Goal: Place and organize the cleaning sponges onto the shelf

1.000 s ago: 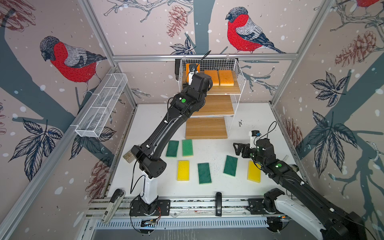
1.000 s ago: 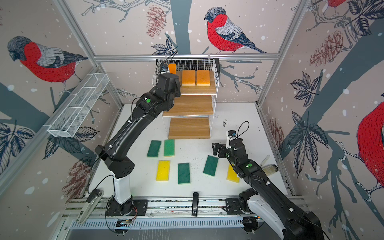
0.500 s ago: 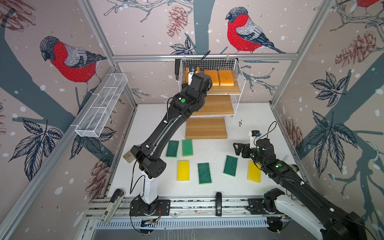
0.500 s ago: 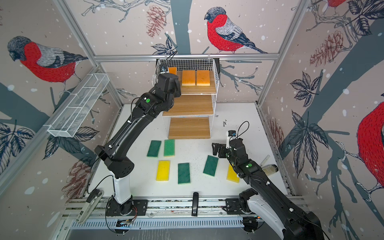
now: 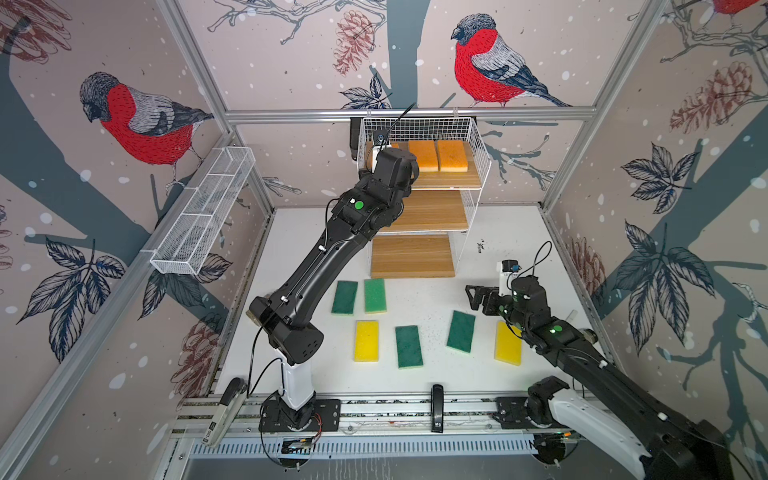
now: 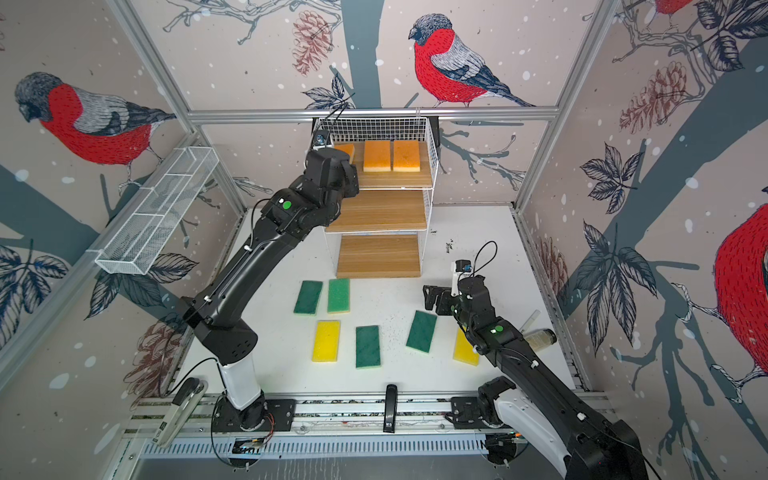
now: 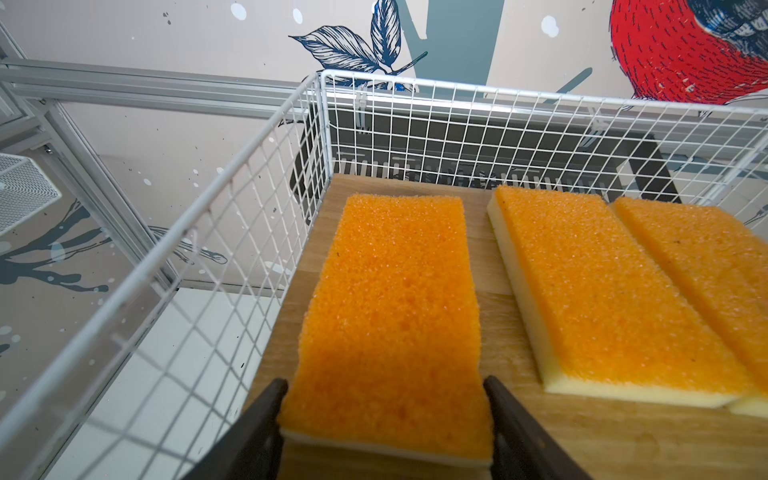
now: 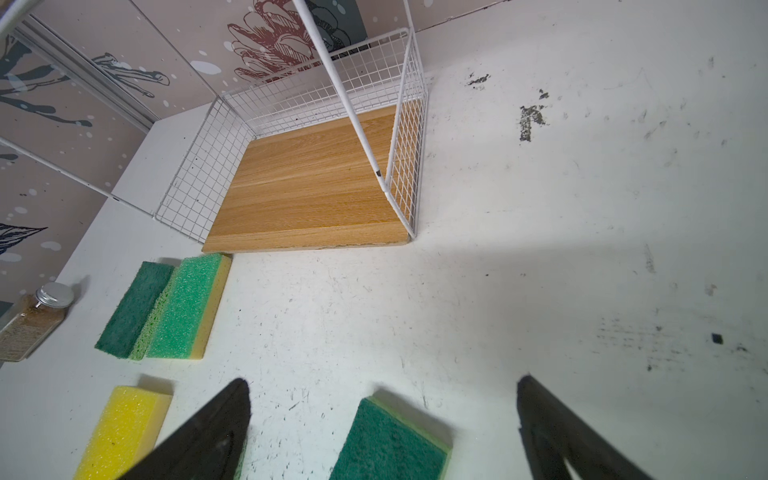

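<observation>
Shelf (image 5: 478, 160): one wire rack, upper middle of both top views, with three stepped wooden boards. Only the top board (image 5: 451, 179) carries sponges.
Orange sponges: three, all flat on the top board in a row. The left one (image 7: 395, 316) has a strip of wood between it and the middle one (image 7: 598, 291), which touches the right one (image 7: 706, 266).
Green sponges: four, all on the white table (image 5: 415, 376). Two sit as a pair (image 5: 344, 297) (image 5: 375, 295) just under the lowest board (image 5: 411, 255), and two lie singly lower down (image 5: 409, 346) (image 5: 461, 331).
Yellow sponges: two on the table, one lower left of the greens (image 5: 366, 340), one at the right (image 5: 505, 351) partly under the right arm.
Left gripper (image 7: 385, 380): up at the top board, its fingers (image 7: 266, 415) a sponge-width apart, one against each side of the left orange sponge's near end. I cannot tell whether they squeeze it or only touch it.
Right gripper (image 8: 384, 384): spread wide, holding nothing, above the table right of centre. In its wrist view a green sponge lies below, between the fingers.
</observation>
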`<act>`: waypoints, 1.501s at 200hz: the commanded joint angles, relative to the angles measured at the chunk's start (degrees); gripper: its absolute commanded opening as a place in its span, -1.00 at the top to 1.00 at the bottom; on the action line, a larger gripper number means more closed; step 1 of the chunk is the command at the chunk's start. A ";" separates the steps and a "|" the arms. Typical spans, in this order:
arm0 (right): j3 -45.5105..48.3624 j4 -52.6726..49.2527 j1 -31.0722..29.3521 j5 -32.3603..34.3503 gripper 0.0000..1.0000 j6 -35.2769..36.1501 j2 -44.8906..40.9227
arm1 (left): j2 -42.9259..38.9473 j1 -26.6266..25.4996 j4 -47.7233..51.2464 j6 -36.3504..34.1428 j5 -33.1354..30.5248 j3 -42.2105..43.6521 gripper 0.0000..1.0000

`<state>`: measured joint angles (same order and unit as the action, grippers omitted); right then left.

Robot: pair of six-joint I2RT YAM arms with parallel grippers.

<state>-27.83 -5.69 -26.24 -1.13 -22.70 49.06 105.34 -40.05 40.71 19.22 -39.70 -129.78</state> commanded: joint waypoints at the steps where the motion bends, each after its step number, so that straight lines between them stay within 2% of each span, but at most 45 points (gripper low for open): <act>1: -0.72 1.24 -0.12 -0.30 -0.99 -0.25 0.12 | -2.29 0.13 -3.71 -1.09 1.85 1.78 -0.45; 73: -1.70 -0.58 -0.19 0.42 -0.99 -0.46 -0.94 | -8.79 0.06 -6.88 -1.67 5.48 9.04 -0.45; 94: -1.63 -0.98 -0.30 0.42 -0.99 -0.58 -1.22 | -8.53 0.02 -6.99 -2.12 5.51 9.54 -0.39; 142: -1.26 -1.60 -0.34 1.12 -0.99 -0.77 -2.03 | -3.56 0.00 -2.26 -1.31 2.29 3.75 -0.34; 208: -1.04 -1.34 -0.38 1.41 -0.99 -0.17 -2.09 | -1.29 -0.18 -3.31 0.60 -2.60 2.79 -0.36; 300: -0.22 -0.79 -0.30 1.87 -0.99 0.74 -1.73 | 4.95 -0.18 -0.06 1.64 -3.54 -4.95 -0.46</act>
<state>-28.38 -7.75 -26.50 -0.19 -22.48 47.33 109.54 -40.25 39.57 19.75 -42.24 -133.34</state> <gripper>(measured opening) 0.995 0.720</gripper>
